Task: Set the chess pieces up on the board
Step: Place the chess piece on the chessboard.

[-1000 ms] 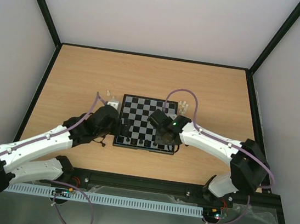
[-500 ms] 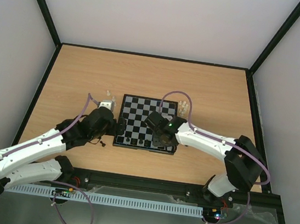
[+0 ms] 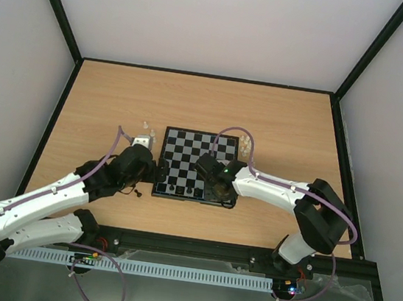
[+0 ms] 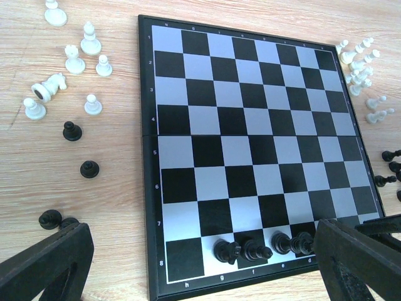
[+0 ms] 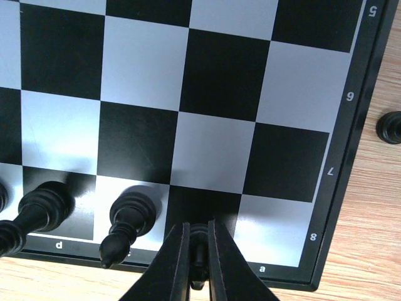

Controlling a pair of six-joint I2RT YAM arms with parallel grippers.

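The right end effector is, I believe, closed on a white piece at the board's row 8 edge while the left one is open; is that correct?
Not quite: the piece in the right end effector is black, not white, as the right wrist view shows. The rest holds: row 8 edge of the board, left end effector open.

The place was a robot lab's test cell. Beyond the left claw (image 4: 200,251) and right claw (image 5: 196,251), plain white panels (image 3: 219,19) and black frame bars (image 3: 56,9) boxed in a wood-grain worktop (image 3: 192,105). Behind the claws, a black rail (image 3: 196,248) carried the bolted arm bases, trailing purple cables (image 3: 124,287).
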